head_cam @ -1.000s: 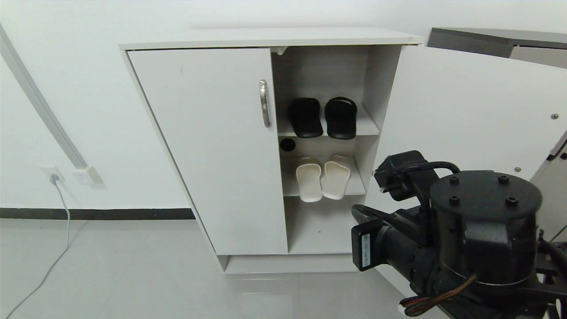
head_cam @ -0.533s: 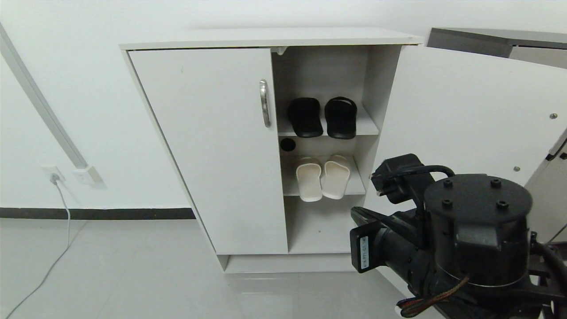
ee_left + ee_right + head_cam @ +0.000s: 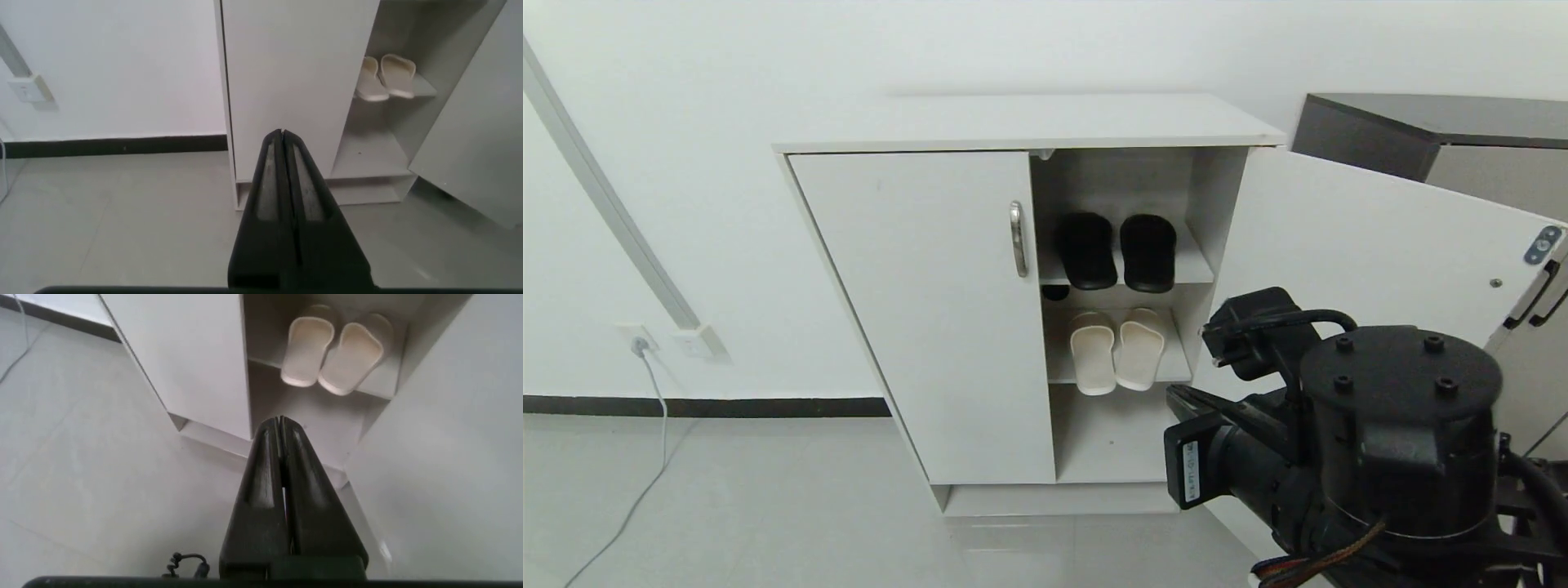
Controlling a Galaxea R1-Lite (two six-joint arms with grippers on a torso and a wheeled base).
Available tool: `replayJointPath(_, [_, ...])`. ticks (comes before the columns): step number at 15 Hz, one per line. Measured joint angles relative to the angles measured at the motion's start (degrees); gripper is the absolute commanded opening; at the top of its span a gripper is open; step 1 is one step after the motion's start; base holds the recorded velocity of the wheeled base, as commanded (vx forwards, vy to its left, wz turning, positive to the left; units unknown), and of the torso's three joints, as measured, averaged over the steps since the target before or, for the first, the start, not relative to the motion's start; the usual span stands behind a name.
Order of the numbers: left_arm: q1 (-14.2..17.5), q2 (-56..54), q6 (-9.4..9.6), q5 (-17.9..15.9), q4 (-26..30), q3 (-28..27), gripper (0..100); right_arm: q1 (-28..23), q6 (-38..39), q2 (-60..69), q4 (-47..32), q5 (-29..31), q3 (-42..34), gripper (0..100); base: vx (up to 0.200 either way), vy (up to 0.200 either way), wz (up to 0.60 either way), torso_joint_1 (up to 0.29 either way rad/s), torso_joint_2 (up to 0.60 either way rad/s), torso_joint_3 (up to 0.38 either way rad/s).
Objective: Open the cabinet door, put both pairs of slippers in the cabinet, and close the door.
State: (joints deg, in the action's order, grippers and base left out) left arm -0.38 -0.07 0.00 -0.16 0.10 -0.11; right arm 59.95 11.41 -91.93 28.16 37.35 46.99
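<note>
Head camera shifted since the earlier frames: the whole scene sits lower and smaller now, so that's view motion. Slippers and doors are unchanged, and my right arm (image 3: 1339, 425) is in roughly the same spot, low in front of the open door.

White two-door wooden cabinet (image 3: 1029, 122) stands on the grey tiled floor (image 3: 727, 506) against the wall. Its left door (image 3: 931, 310) is shut, with a silver bar handle (image 3: 1017, 239) at its inner edge. Right door (image 3: 1356, 245) is swung wide open.

Black pair of slippers (image 3: 1086, 251) is on the upper shelf, side by side, just apart, filling most of the shelf width. Cream pair of slippers (image 3: 1093, 351) is on the middle shelf right below, the two touching, their ends at the shelf's front edge.

My left claw (image 3: 282, 135) is fully closed with nothing in it, held above the floor in front of the shut left door. My right claw (image 3: 282, 420) is also closed and gripping nothing. It's over the floor by the cabinet base, pointing at the cream pair, well apart from it.

Wall socket (image 3: 637, 339) with a grey cable (image 3: 654, 441) is on the wall left of the cabinet. Dark grey cabinet (image 3: 1421, 131) stands behind the open door.
</note>
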Motion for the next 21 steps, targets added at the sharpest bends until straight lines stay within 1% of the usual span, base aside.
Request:
replayJointPath(10, [0.0, 0.0, 0.05, 0.0, 0.0, 0.0, 0, -0.2, 0.1, -0.2, 0.0, 0.0, -0.4, 0, 0.000, 0.000, 0.00, 0.149, -0.48, -0.326])
replayJointPath(21, [0.0, 0.0, 0.00, 0.0, 0.0, 0.0, 0, -0.5, 0.1, -0.5, 0.0, 0.0, -0.8, 0, 0.000, 0.000, 0.00, 0.213, -0.53, -0.314])
